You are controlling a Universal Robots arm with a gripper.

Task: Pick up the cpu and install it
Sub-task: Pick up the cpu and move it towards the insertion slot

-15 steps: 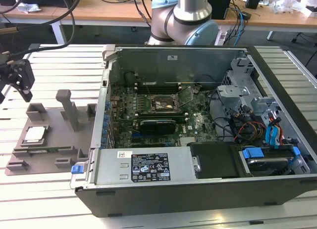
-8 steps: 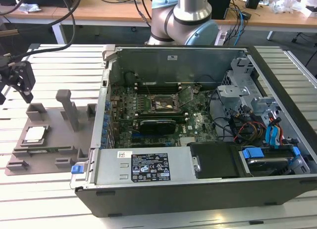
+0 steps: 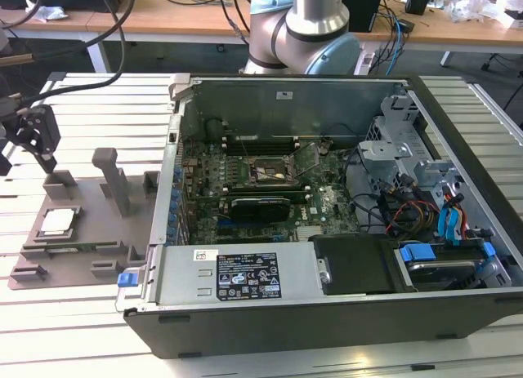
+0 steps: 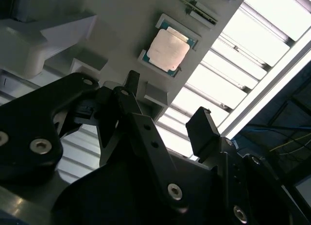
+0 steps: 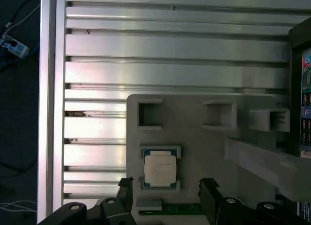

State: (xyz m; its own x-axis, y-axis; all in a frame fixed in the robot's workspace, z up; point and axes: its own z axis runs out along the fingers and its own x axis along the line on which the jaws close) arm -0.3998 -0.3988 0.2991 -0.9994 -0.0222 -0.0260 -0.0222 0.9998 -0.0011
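The cpu (image 3: 59, 221) is a small square chip with a silvery top, lying flat in a recess of the grey holder tray (image 3: 82, 243) on the exterior view's left, outside the computer case. My black gripper (image 3: 42, 149) hangs above the tray's far end, a little above and behind the chip. In both wrist views the chip (image 4: 168, 51) (image 5: 160, 169) lies just beyond my gripper (image 4: 167, 106) (image 5: 167, 188), which is open with nothing between its fingers. Inside the case, the black-framed socket (image 3: 274, 172) on the motherboard stands open.
The open computer case (image 3: 327, 313) takes up the middle and the exterior view's right, with a long black card (image 3: 260, 206) below the socket and cables and drive bays (image 3: 425, 223) beside it. Upright grey posts (image 3: 114, 178) rise from the tray. Everything rests on a slatted metal table (image 3: 82, 100).
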